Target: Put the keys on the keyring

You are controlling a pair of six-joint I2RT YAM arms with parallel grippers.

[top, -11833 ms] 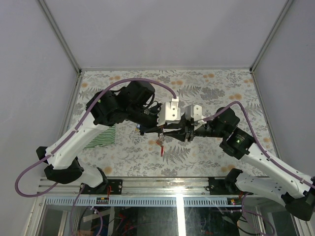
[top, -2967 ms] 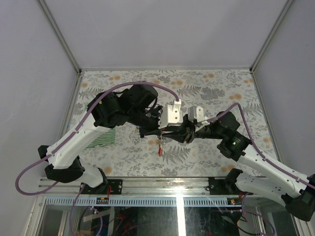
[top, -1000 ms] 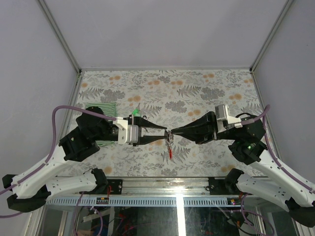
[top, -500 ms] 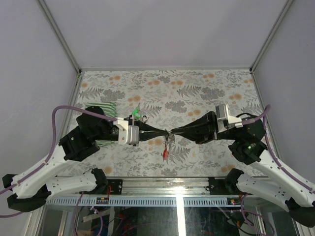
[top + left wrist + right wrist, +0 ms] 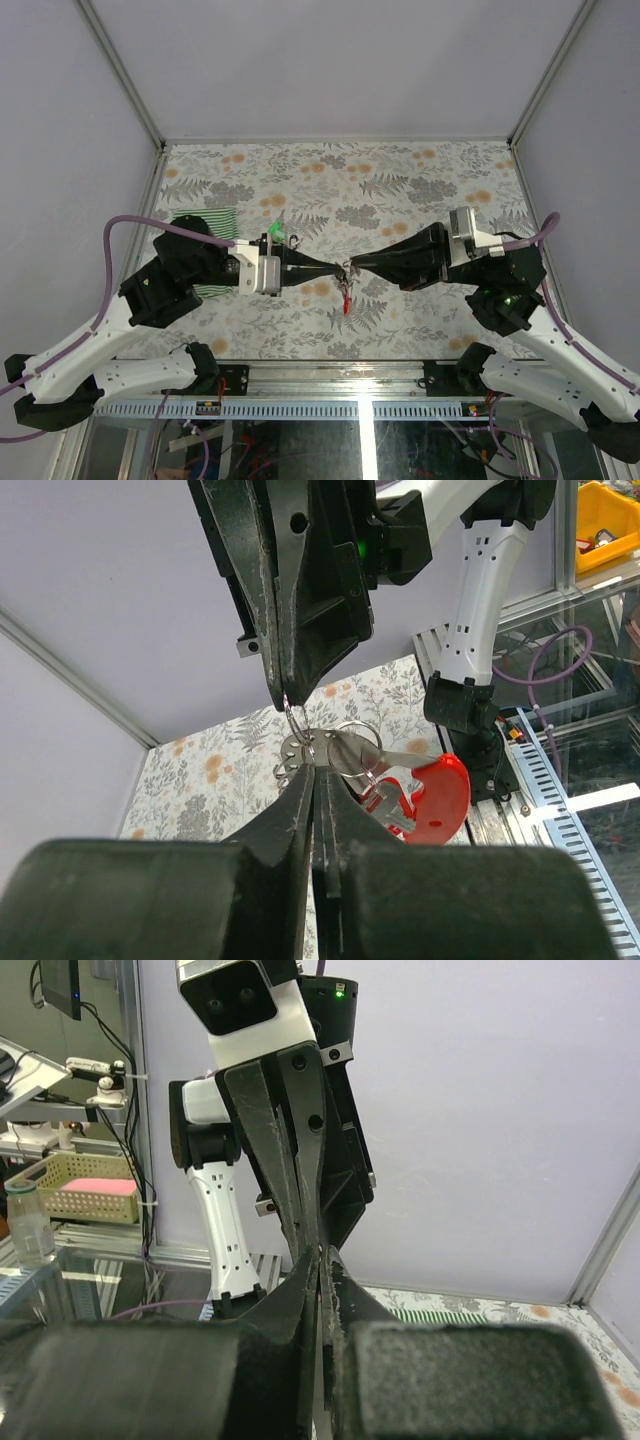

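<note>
Two hands tip to tip over the middle of the counter (image 5: 430,170): left hand (image 5: 338,268) reaching in from 9 o'clock, right hand (image 5: 354,266) from 3 o'clock, both lifted off the leaf-print surface. Left hand's fingers pressed together, pinching the bunch of keys (image 5: 385,802) at its top, right where the wire loops gather; exact piece in the pinch too small to tell. Right hand's fingers also pressed together, nipping a thin loop of the keyring (image 5: 298,730) at their very tip, at 12 o'clock of the bunch in the left wrist view. Second loop just beside it, at 3 o'clock of the first. Silvery keys and a red tag (image 5: 432,798) dangling below the pinch, clear of the counter; from above, red tag at 6 o'clock of the meeting fingertips. From the right wrist, both pairs of fingers edge-on, tips touching, bunch hidden behind them. Green-and-white striped cloth (image 5: 205,217) flat on the counter at 9 o'clock, partly under the left arm, well apart from the keys.
</note>
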